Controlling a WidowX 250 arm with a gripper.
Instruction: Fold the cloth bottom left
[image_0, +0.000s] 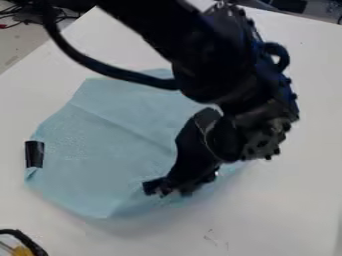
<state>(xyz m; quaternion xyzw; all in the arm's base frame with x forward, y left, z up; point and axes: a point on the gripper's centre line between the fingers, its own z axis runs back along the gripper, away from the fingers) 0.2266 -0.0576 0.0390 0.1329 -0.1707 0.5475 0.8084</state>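
The light blue cloth (100, 145) lies spread on the white table, with crease lines running across it and an uneven outline. Over its lower right part hangs the black gripper (165, 188), low and close to the fabric, tilted toward the lower left. Whether it holds any cloth cannot be made out. The arm and gripper hide much of the cloth's right side. At the cloth's bottom left, the edge runs in a rounded line from the left corner down to the lowest point.
A small black piece (34, 154) sits at the cloth's left corner. The white table (280, 210) extends around the cloth. A black cable with a yellow part (21, 250) is at the lower left corner. The arm's hose loops over the cloth's top edge.
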